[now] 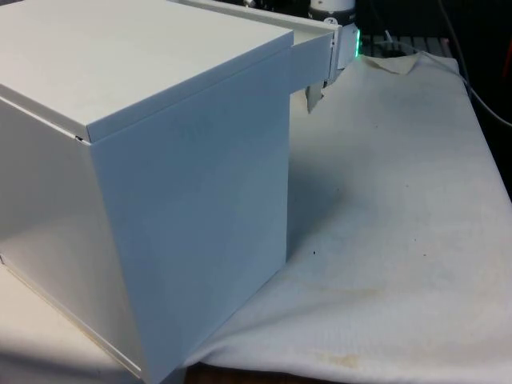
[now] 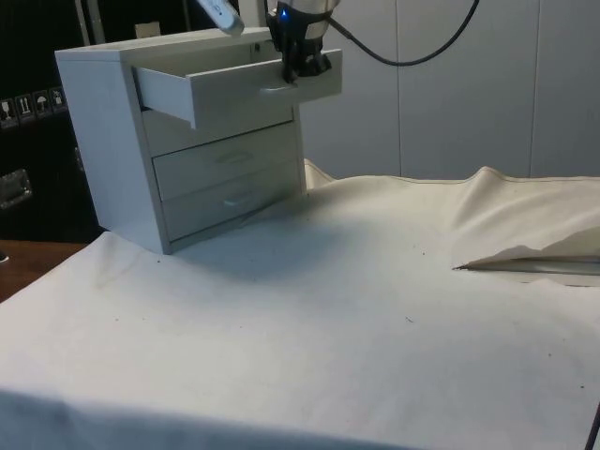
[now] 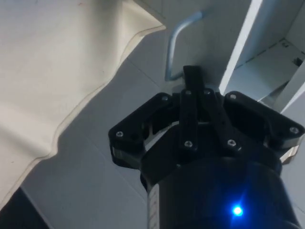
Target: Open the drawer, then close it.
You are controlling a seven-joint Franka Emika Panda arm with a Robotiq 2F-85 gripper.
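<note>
While the chest of drawers [image 1: 160, 184] shows me its back in the front view, the side view puts the top drawer [image 2: 234, 89] pulled out, gripper [image 2: 298, 67] at its handle [image 2: 278, 89], 1 o'clock from the lower drawers. Wrist view: fingers [image 3: 190, 95] look closed beside the handle [image 3: 174, 47]; I cannot tell whether they grip it.

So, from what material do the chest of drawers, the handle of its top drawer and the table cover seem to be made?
Chest of drawers: likely painted or laminated board, judging by its flat, matte white panels with sharp edges. Handle: probably metal, a thin bent bar with a pale, smooth sheen. Table cover: woven cloth, off-white, wrinkled and folded at its edge.
</note>
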